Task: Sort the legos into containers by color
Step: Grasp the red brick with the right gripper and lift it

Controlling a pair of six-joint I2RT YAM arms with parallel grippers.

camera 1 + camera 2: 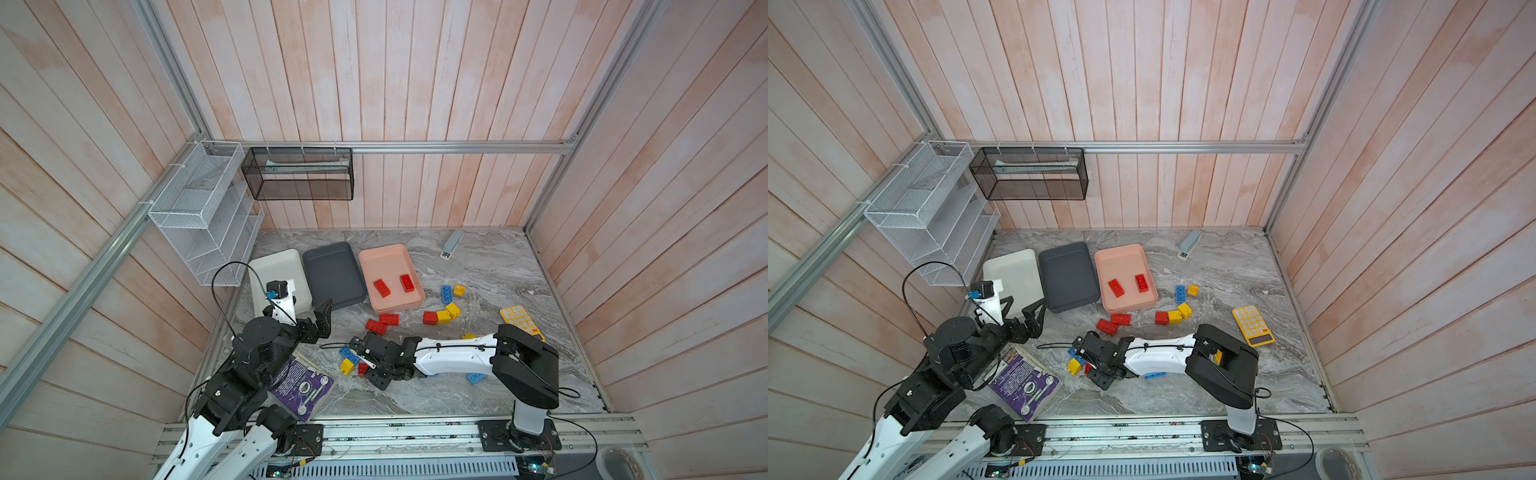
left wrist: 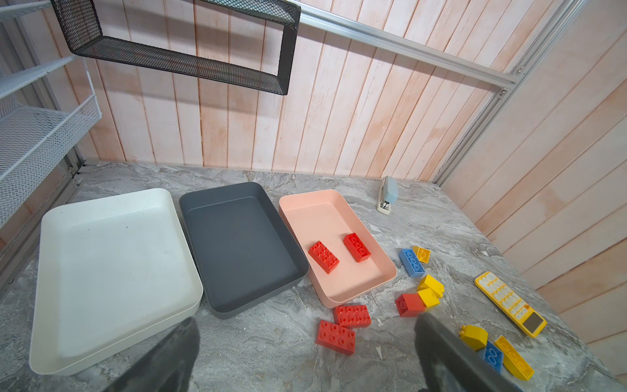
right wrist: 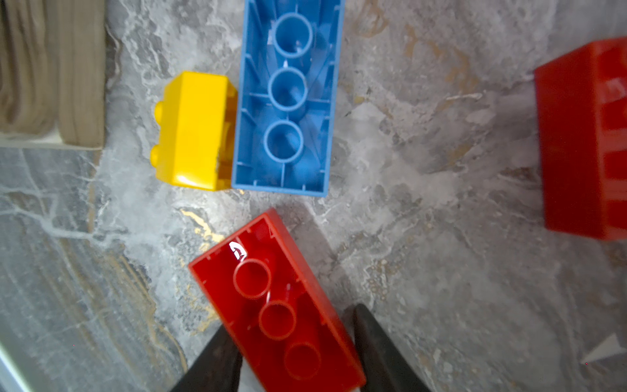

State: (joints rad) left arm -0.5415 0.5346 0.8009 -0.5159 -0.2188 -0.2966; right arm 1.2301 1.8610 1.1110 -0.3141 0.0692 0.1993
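Note:
My right gripper (image 3: 291,322) is down at the tabletop near the front, its two fingers closing on the long sides of an upturned red lego (image 3: 271,305); this lego also shows in a top view (image 1: 363,368). Beside it lie an upturned blue lego (image 3: 288,101) and a yellow one (image 3: 193,129). My left gripper (image 2: 305,334) hangs open and empty in front of the white tray (image 2: 101,271) and the dark grey tray (image 2: 237,244). Neither of those trays holds anything. Two red legos (image 2: 324,257) lie in the pink tray (image 2: 325,210). Several more legos (image 1: 440,316) are scattered right of it.
A yellow calculator (image 1: 519,320) lies at the right, partly behind my right arm. A purple book (image 1: 301,384) sits at the front left, under my left arm. A stapler (image 1: 452,243) rests by the back wall. White (image 1: 199,212) and black (image 1: 297,174) wire baskets hang at the left corner.

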